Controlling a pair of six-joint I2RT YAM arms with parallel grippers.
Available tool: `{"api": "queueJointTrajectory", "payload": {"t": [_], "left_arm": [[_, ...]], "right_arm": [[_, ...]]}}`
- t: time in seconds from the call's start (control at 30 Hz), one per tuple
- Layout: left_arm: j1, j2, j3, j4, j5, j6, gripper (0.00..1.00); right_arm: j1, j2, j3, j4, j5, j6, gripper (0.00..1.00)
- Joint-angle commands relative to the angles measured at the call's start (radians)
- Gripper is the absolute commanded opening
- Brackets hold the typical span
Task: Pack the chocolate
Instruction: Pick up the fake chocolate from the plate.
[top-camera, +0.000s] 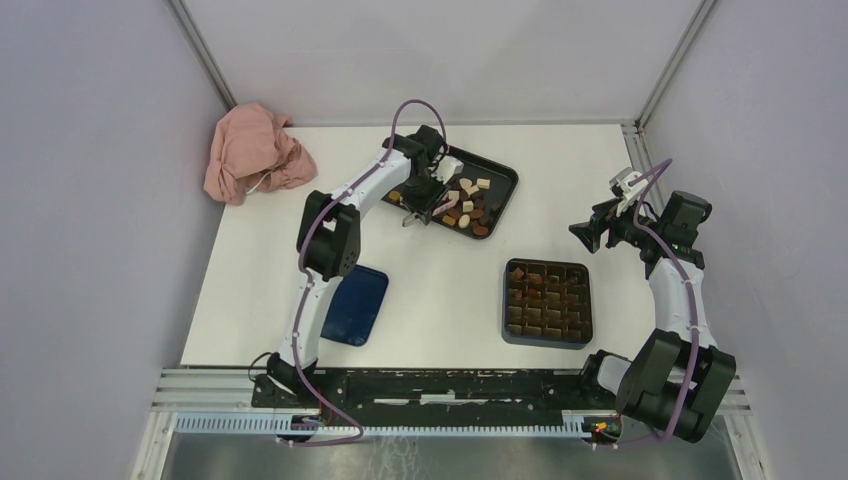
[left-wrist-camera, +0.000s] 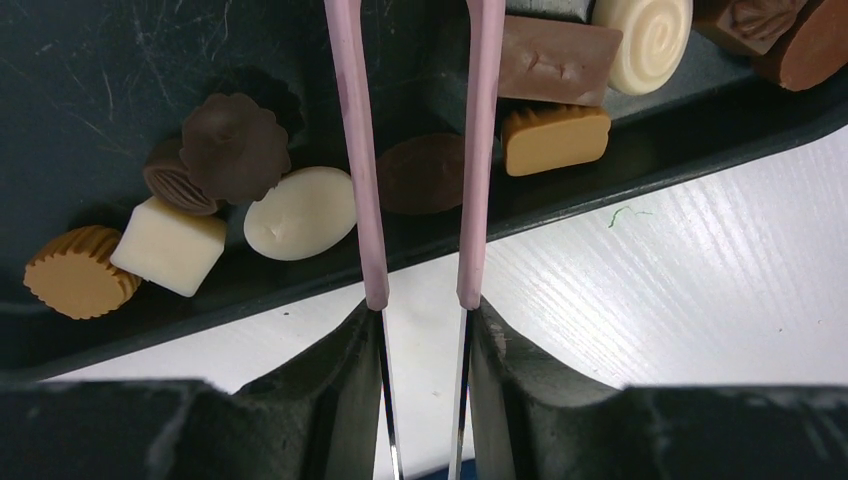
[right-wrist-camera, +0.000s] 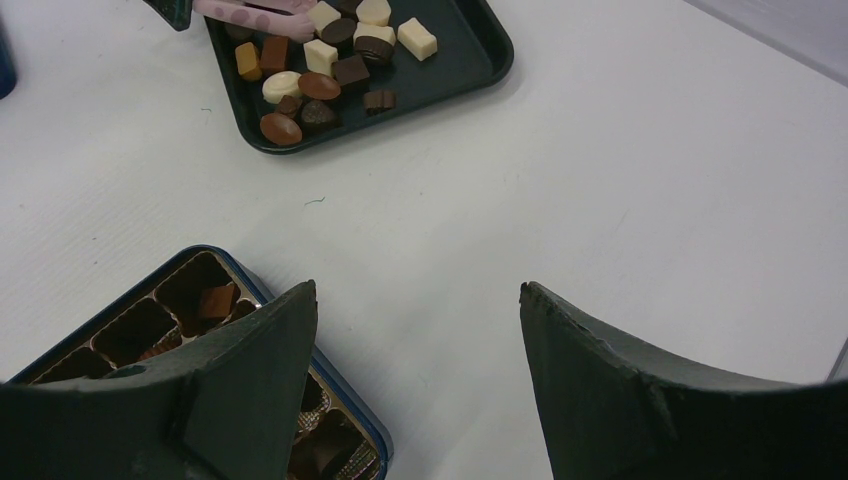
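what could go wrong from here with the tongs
1. Pink tongs in the left gripper straddle a dark oval chocolate lying by the tray rim; the tips may catch the rim, or the rounded piece may squirt out.
2. A cream oval and a tan piece sit close beside it and could get nudged or pinched.
3. The box sits across the table, so a weak pinch might drop it on the way.

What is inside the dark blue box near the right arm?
A brown grid insert fills the box. Brown chocolates sit in several compartments, and many others look empty. In the right wrist view the right gripper covers part of the box.
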Motion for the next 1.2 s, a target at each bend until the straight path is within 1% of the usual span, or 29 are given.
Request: {"api": "queueJointTrajectory", "payload": {"t": [0.0, 0.47, 1.17], "left_arm": [[-0.001, 0.012, 0.061, -0.005, 0.030, 0.017, 0.40], [0.001, 0.039, 0.089, -0.004, 0.019, 0.009, 0.45], [0.001, 0.078, 0.146, -0.004, 0.015, -0.020, 0.45]], "right_arm": [[0.003, 0.000, 0.024, 0.024, -0.024, -0.001, 0.80], [0.004, 0.001, 0.025, 0.024, -0.022, -0.004, 0.80], [0.004, -0.001, 0.029, 0.015, -0.018, -0.011, 0.79]]}}
